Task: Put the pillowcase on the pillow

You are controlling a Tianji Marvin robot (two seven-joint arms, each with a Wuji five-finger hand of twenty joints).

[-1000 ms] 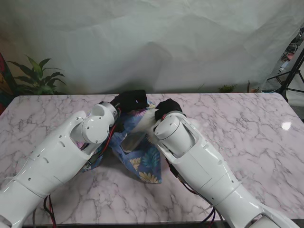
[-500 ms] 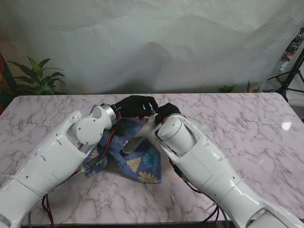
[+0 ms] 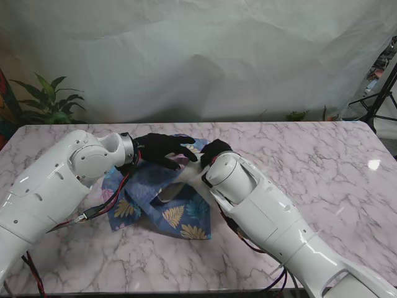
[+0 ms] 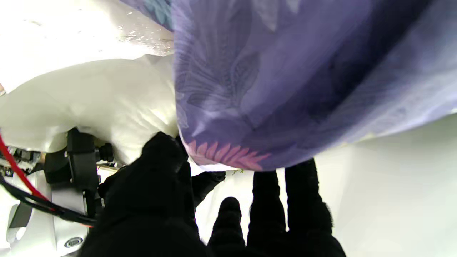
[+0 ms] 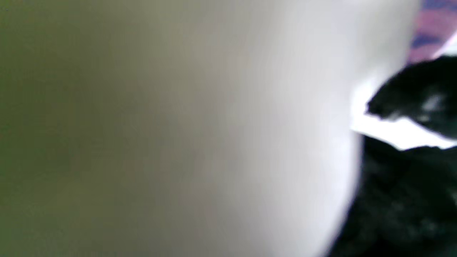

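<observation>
A blue leaf-print pillowcase (image 3: 162, 202) lies crumpled at the middle of the marble table (image 3: 322, 180). A white pillow (image 3: 186, 176) pokes out of its folds. My left hand (image 3: 162, 149), in a black glove, reaches across the far edge of the pillowcase. In the left wrist view its thumb and fingers (image 4: 300, 200) are spread open beneath the purple-blue hem (image 4: 285, 82), beside the pillow (image 4: 107, 100). My right hand (image 3: 214, 149) sits curled at the pillow's far end, mostly hidden by its forearm. The right wrist view is filled by blurred white pillow (image 5: 214, 128).
A potted plant (image 3: 48, 100) stands behind the table's far left corner. A dark tripod (image 3: 381, 93) stands at the far right. A white sheet hangs behind the table. Red and black cables (image 3: 99, 208) trail under my left forearm.
My left arm has swung out to the left and its hand has opened over the pillowcase, pulling the fabric wider on the left. The right arm has hardly moved.
</observation>
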